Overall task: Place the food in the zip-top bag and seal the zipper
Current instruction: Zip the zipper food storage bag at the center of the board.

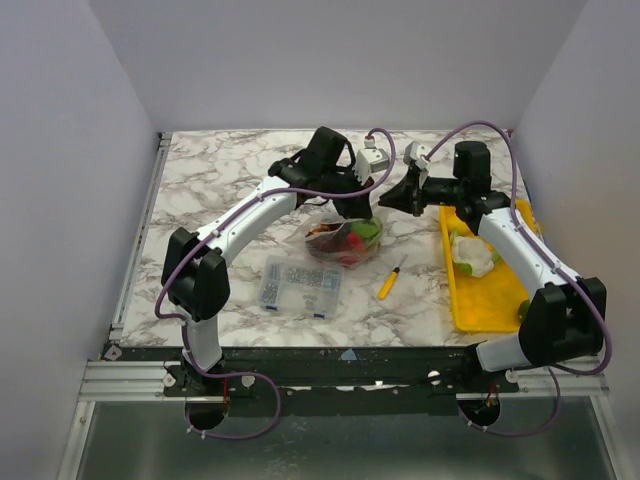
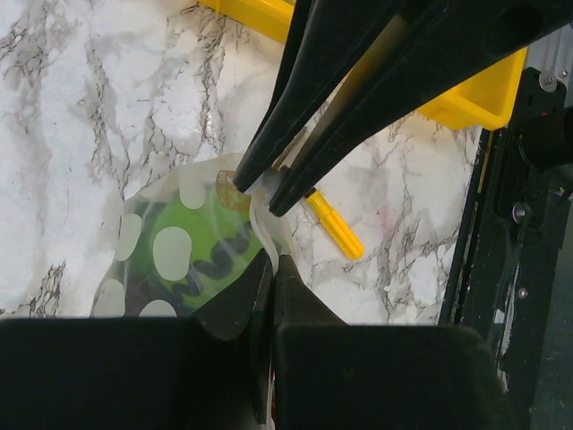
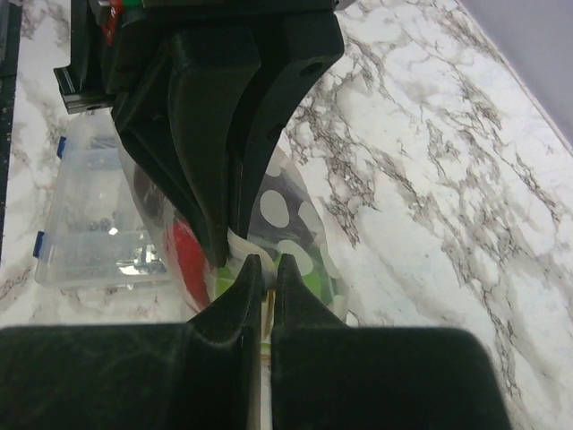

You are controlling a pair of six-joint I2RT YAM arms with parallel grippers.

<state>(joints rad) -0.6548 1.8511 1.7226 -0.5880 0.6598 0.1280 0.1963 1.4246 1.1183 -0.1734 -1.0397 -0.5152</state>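
- My left claw (image 2: 271,260) and right claw (image 3: 262,262) both pinch the bag's (image 1: 330,236) zipper (image 2: 261,215), at the middle of the worktop (image 1: 220,180).
- Red and green food (image 3: 188,260) is inside; a cauliflower (image 1: 472,252) lies on the tray (image 1: 490,310); I judge the sealing unfinished.

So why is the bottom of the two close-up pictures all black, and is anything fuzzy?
Left wrist view: the left hand sits right against the lens, so it shows as a dark, soft block; the screwdriver is sharp. Right wrist view: same with the right hand, and the compartment box looks a bit hazy. Top view: even light, soft shadows on the table.
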